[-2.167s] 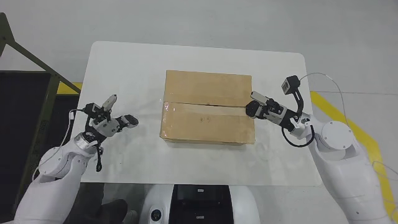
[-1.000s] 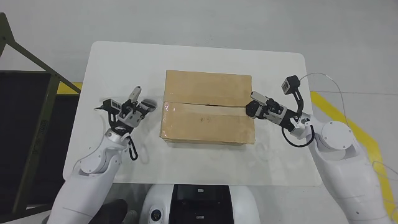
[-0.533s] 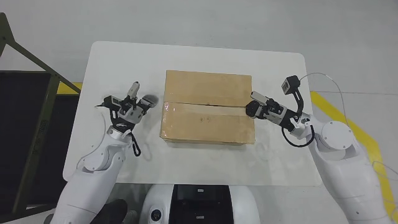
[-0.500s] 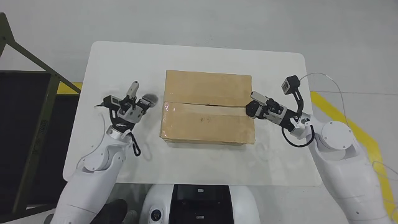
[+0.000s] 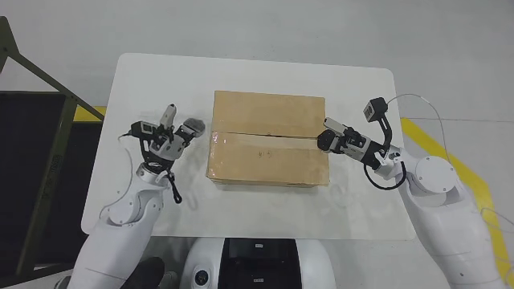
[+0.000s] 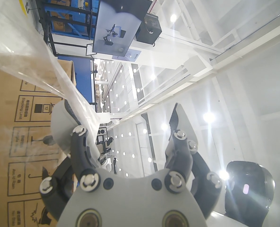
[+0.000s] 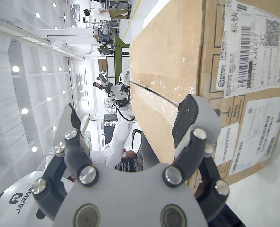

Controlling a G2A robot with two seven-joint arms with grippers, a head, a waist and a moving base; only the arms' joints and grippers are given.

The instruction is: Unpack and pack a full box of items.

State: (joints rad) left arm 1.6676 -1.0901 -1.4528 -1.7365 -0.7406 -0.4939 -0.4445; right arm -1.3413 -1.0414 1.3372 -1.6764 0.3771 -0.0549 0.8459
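While the cardboard box (image 5: 269, 138) lies closed at the middle of the white table (image 5: 161, 80), one arm stands at each of its short ends. At the left end, just beside the box, the left gripper (image 5: 180, 120) has its fingers spread wide. A strip of clear tape (image 6: 66, 88) runs taut from the box to one finger (image 6: 62, 119) and clings there, with nothing pinching it. The likely reason is that the tape is being peeled off the top seam (image 5: 269, 134) so the flaps can open, the first step of unpacking.

At the opposite end, the right gripper (image 5: 328, 133) is likewise wide open. One ribbed pad (image 7: 187, 116) sits close against the end wall near the top edge; whether it touches cannot be told. Its position suggests bracing, so that the box does not slide toward the pull.

As for writing, the right end wall carries white shipping labels (image 7: 251, 55) with barcodes, a square code and lines of print. The left end wall bears a column of printed handling symbols (image 6: 19, 128) with small captions. Glossy tape lies along the seam, and the flaps are shut.
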